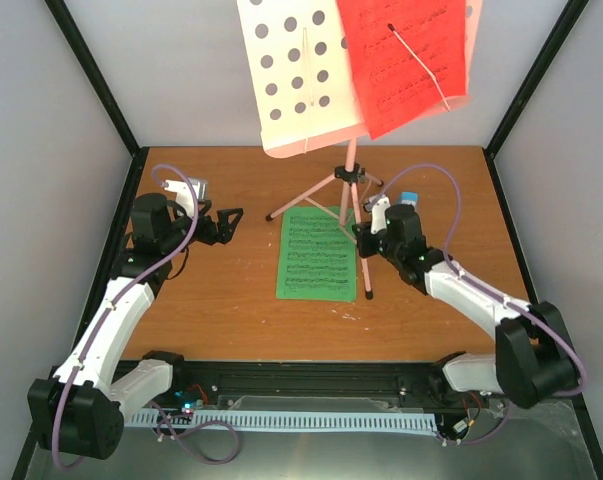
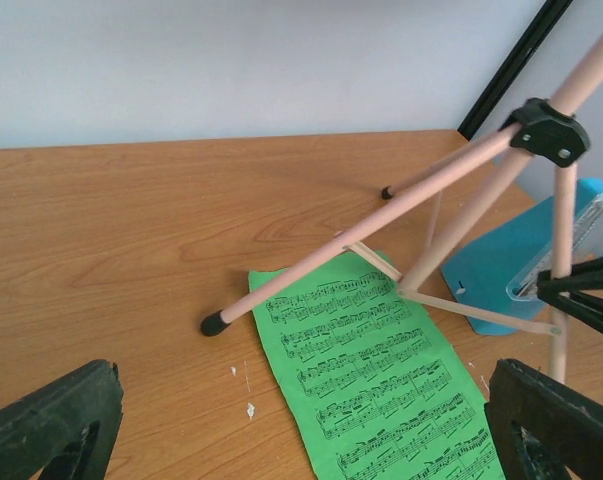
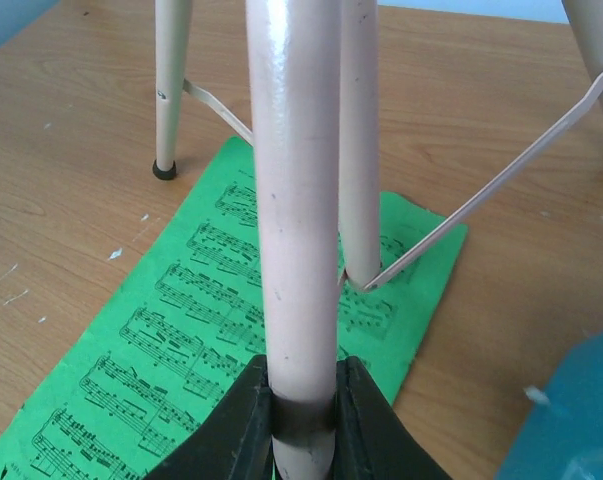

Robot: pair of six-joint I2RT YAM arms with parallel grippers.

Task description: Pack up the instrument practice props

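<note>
The pink tripod music stand [image 1: 353,175] stands at the table's back centre. Its hole-punched desk [image 1: 301,80] carries a red sheet-music page [image 1: 406,60]. A green sheet-music page [image 1: 316,255] lies flat on the table between the legs. My right gripper [image 3: 303,385] is shut on the stand's near leg [image 3: 293,200], both jaws pressed against the pink tube low down. The blue metronome [image 1: 406,200] sits just behind that arm, partly hidden. My left gripper [image 1: 231,222] hangs open left of the stand, empty, facing the green page [image 2: 381,370] and the left leg [image 2: 381,215].
Grey walls with black frame posts [image 1: 91,80] close in the wooden table [image 1: 221,320] on three sides. The stand's desk overhangs the back of the workspace. A few white specks [image 2: 249,408] lie on the wood by the green page.
</note>
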